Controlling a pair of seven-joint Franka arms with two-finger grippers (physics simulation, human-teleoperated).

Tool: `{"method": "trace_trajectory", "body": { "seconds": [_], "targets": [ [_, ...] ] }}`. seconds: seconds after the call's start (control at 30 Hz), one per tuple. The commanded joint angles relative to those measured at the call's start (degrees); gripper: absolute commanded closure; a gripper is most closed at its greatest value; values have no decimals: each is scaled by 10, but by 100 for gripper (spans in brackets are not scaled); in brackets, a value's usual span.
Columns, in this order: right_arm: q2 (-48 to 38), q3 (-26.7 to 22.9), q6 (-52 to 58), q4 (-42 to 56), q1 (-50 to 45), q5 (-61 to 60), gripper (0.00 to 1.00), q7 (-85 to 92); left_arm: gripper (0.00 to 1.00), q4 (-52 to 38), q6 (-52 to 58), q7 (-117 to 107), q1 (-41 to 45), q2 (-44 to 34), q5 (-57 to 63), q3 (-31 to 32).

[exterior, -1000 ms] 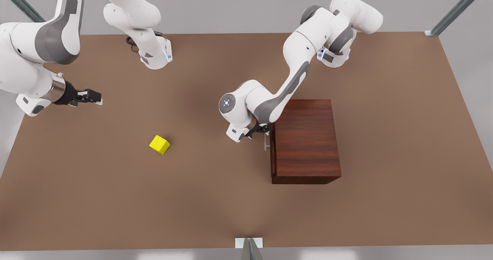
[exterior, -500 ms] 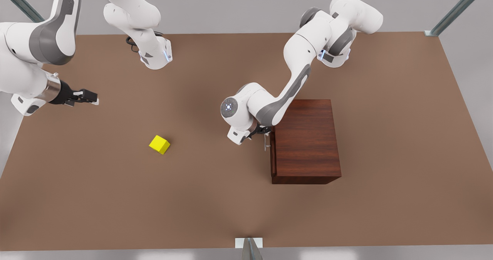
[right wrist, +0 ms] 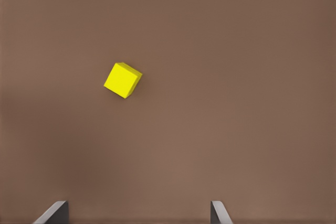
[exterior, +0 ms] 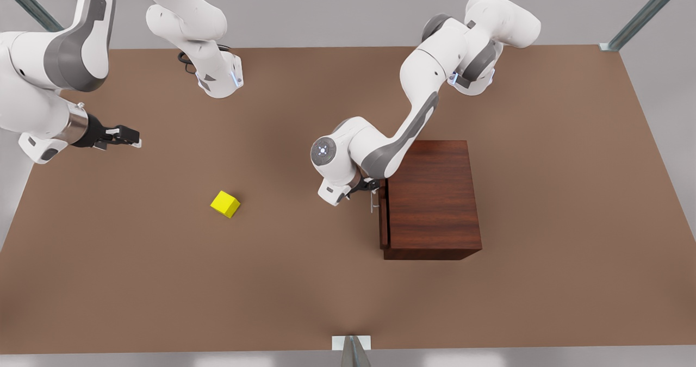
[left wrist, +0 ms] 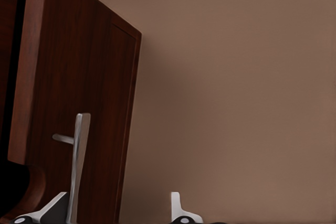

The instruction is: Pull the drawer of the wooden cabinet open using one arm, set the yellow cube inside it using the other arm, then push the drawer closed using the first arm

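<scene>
A brown table (exterior: pixel 304 280) carries one wooden cabinet (exterior: pixel 432 198), one yellow cube (exterior: pixel 225 204) and two white arms; metal frame posts stand at the frame's corners and bottom edge. In the front view the cabinet sits right of centre, and its single drawer (exterior: pixel 383 215) pokes slightly out of the side facing the front view's left, with a thin dark gap at the cabinet body. One silver bar handle (exterior: pixel 373 201) stands off that drawer front. The left gripper (exterior: pixel 372 186) is at the handle, at the frame's middle, and its forearm crosses over the cabinet's upper left corner, hiding that part of the top. The left wrist view shows what the front view cannot: the handle (left wrist: pixel 77 166) lies against one finger while the other finger (left wrist: pixel 176 205) stands well apart, so the jaws are spread wide around the bar, not clenched on it. The cube lies alone on bare table at lower left of centre, well apart from the cabinet, with nothing between them. The right gripper (exterior: pixel 126 136) hovers at the left edge of the front view, well apart from the cube. In the right wrist view the cube (right wrist: pixel 123 80) is tilted as a diamond upper left of centre, and the two fingertips (right wrist: pixel 52 213) at the bottom edge are spread wide, holding nothing.
</scene>
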State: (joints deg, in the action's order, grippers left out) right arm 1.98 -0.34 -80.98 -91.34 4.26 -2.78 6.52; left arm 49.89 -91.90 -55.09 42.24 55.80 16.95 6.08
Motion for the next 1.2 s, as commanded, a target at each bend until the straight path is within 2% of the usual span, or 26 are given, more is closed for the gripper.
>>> {"method": "trace_trajectory", "body": {
  "seconds": [0.0, 0.8, 1.17],
  "targets": [
    [0, 0, 1, 0, 3, 0, 0, 2, 7, -1, -15, 2, 0, 5, 0, 0],
    [-1, -5, 7, -1, 3, 0, 0, 7, 7, -8, 10, -1, 17, 0, 0, -1],
    [0, -5, 7, 0, 3, 0, 0, 7, 7, -36, -28, 2, 13, 15, 0, -7]
  ]
}}
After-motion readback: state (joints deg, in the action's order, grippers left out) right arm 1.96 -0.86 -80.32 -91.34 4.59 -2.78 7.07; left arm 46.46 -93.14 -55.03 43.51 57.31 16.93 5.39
